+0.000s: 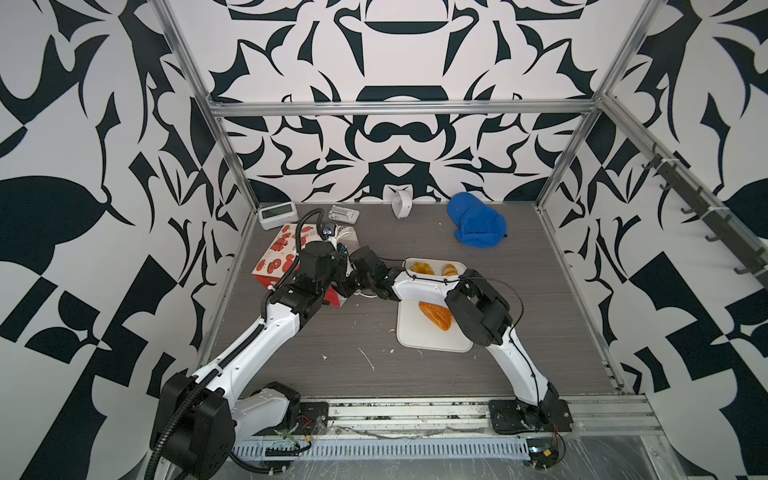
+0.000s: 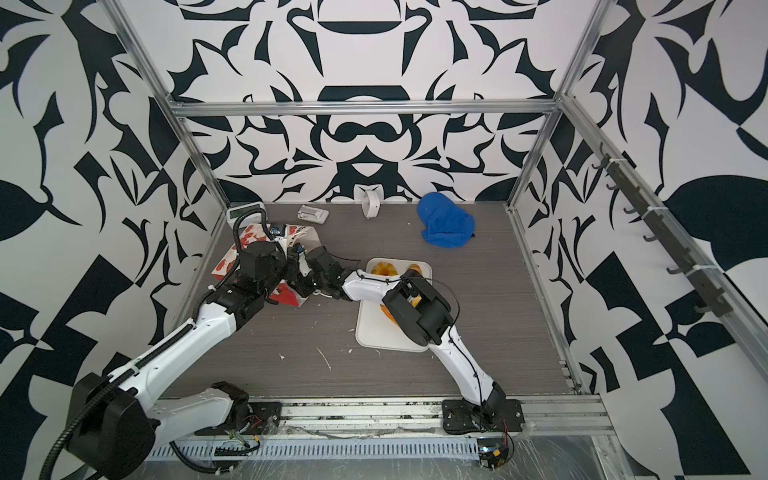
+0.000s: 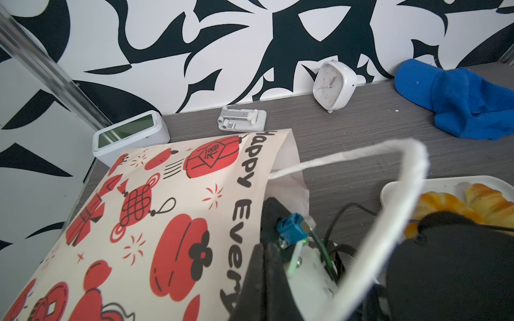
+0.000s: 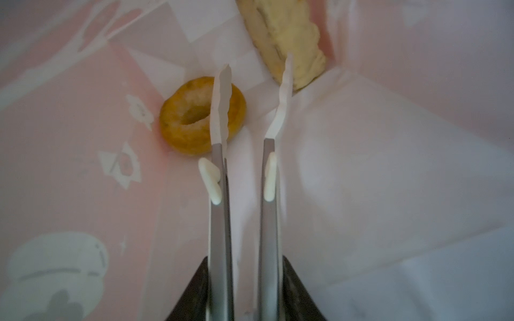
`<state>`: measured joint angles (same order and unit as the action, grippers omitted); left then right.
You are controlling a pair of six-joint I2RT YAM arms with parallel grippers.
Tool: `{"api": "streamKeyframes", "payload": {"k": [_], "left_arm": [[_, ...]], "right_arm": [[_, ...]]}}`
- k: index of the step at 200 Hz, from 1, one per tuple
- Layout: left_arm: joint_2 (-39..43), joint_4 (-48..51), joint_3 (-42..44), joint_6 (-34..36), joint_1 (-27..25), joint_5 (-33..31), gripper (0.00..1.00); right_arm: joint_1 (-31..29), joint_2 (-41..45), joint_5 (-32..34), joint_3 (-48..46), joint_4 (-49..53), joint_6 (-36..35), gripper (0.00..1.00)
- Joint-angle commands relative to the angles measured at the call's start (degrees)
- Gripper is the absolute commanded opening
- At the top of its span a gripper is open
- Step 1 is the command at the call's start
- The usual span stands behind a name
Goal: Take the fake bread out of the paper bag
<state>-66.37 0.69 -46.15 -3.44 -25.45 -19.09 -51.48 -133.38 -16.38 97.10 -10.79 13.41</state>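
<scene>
Roughly midway: three glossy golden pastries out on flat white tray; golden ring, pale long pastry left in red-and-white paper bag. Right gripper inside, jaws parted, empty; left gripper jaws closed.

In both top views the arms hide the tips of the left gripper & right gripper, plus the bag mouth. At 4 o'clock of the bag, the right arm covers part of a pastry on the tray. Right wrist view: soft, a pale pastry cut off by the edge. Left wrist view: left gripper blurred, cloth cut off.
</scene>
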Motion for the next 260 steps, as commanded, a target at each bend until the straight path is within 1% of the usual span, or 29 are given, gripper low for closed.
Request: {"api": "streamKeyframes", "payload": {"k": [1, 36, 75, 138, 164, 193, 210, 260], "left_arm": [[1.0, -0.4, 0.4, -0.6, 0.0, -0.1, 0.00], [1.3, -0.2, 0.2, -0.8, 0.0, 0.0, 0.00], [2.2, 0.3, 0.3, -0.7, 0.0, 0.0, 0.00], [3.4, 0.4, 1.4, -0.8, 0.0, -0.9, 0.00], [3.4, 0.4, 1.7, -0.8, 0.1, -1.1, 0.00], [3.5, 0.2, 1.9, -0.9, 0.0, -1.4, 0.00], [3.5, 0.1, 2.1, -0.8, 0.0, -1.7, 0.00], [3.1, -0.4, 2.0, 0.0, 0.1, -2.3, 0.00]], "right_arm": [[0.1, 2.3, -1.2, 2.7, -3.7, -0.5, 0.38], [0.1, -0.7, -1.8, 6.9, -2.5, -1.1, 0.38], [0.5, -3.7, -3.8, 9.9, -4.6, 1.5, 0.37], [0.8, -4.5, -7.6, 10.8, -6.4, 2.7, 0.22], [1.2, -3.6, -8.3, 8.7, -8.7, 3.7, 0.10], [2.2, -1.4, -8.2, 5.2, -10.6, 4.5, 0.00], [2.9, 0.6, -8.1, 1.7, -12.2, 5.0, 0.00], [4.4, 7.3, -7.8, -7.0, -12.6, 5.0, 0.00]]}}
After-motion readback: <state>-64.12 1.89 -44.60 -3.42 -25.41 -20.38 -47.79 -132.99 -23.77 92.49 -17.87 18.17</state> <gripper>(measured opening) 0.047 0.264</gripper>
